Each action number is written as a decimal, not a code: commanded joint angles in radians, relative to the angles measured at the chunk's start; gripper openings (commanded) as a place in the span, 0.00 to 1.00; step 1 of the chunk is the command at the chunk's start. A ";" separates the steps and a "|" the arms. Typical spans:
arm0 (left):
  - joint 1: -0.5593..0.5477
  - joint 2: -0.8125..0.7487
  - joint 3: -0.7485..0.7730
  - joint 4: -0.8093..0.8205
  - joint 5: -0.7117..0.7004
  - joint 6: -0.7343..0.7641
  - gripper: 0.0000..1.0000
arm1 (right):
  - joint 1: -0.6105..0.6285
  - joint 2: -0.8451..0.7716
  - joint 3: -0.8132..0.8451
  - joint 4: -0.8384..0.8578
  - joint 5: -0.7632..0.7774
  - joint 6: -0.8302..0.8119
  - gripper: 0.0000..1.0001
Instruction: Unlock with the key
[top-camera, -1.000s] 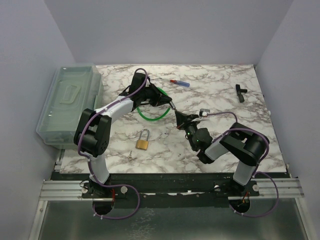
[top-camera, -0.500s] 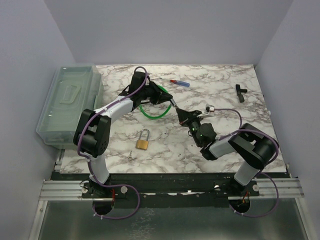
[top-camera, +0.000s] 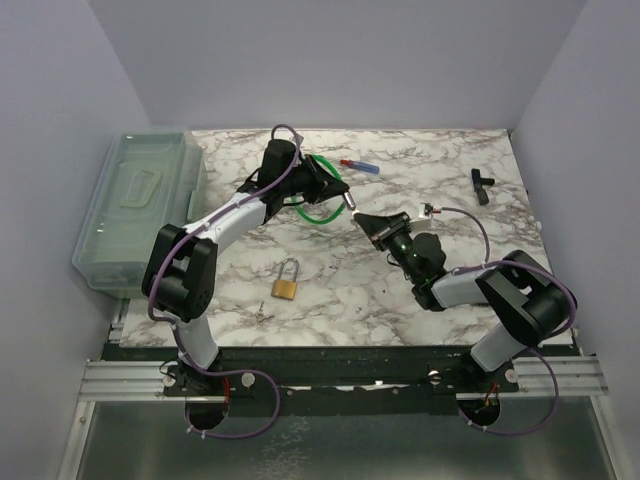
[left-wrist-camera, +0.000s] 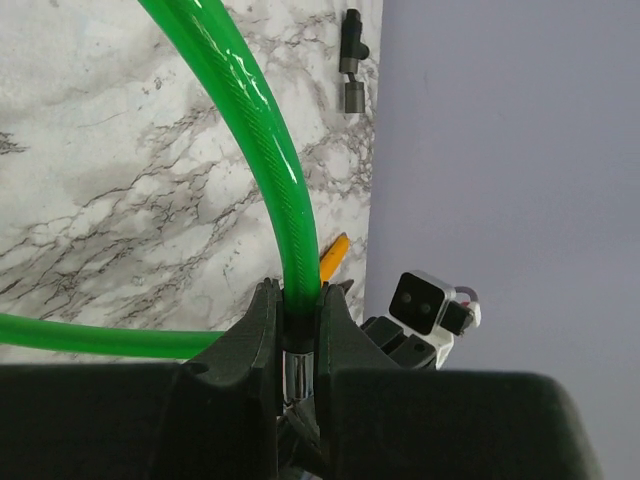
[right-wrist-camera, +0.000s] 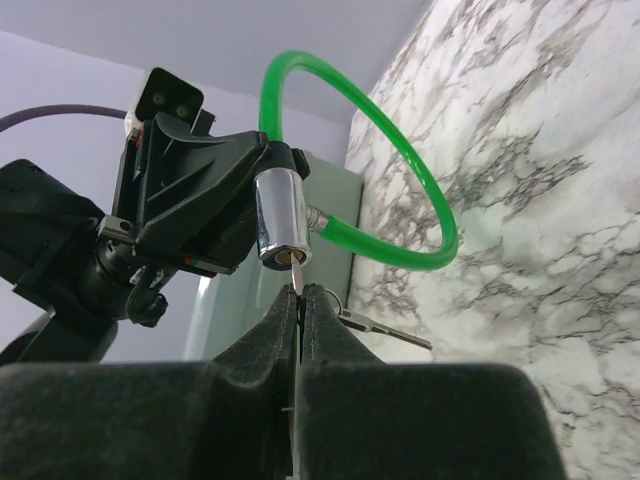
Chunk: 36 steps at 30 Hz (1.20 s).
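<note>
A green cable lock with a chrome cylinder hangs above the marble table, and my left gripper is shut on it where the cable meets the cylinder. From the right, my right gripper is shut on a small silver key. The key's tip sits in the brass keyhole on the cylinder's end face. A second key dangles from the ring beside the fingers. In the top view the two grippers meet tip to tip at mid-table.
A brass padlock lies on the table in front of the left arm. A clear plastic box stands off the table's left edge. A red and blue item and a black T-shaped part lie towards the back.
Both grippers have moved a little towards the back of the table together. The green loop now stands more upright, and the right wrist has swung out to the right behind the key.
</note>
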 joint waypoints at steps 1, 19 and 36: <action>-0.111 -0.088 0.020 -0.024 0.185 0.056 0.00 | -0.041 -0.013 0.023 0.066 -0.068 0.145 0.00; -0.150 -0.174 0.051 -0.017 0.270 0.199 0.00 | -0.212 0.029 -0.013 0.388 -0.383 0.519 0.01; -0.182 -0.252 -0.006 0.091 0.336 0.276 0.00 | -0.215 -0.017 0.034 0.550 -0.512 0.730 0.01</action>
